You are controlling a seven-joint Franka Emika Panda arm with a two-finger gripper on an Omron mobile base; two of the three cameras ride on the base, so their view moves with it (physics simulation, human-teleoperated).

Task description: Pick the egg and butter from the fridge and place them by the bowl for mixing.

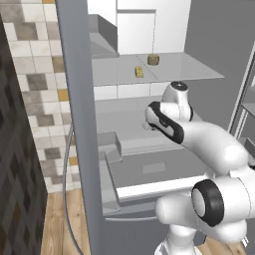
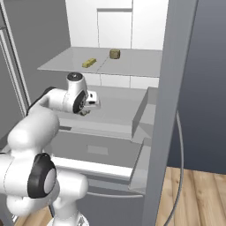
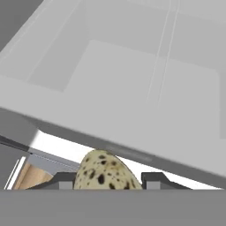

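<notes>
In the left base view the butter (image 1: 139, 71) lies on the fridge (image 1: 79, 124) shelf at 8 o'clock of the brown lump (image 1: 154, 60); the right base view shows the gripper (image 2: 86, 110) at the middle shelf; in the hand view its fingers (image 3: 152, 178) pinch the speckled egg (image 3: 105, 173), light, fragile, slippery, best held gently across its middle.

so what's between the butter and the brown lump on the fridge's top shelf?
Nothing: bare shelf separates the butter from the brown lump, with a thin seam line running between them. Both base views show it.
</notes>
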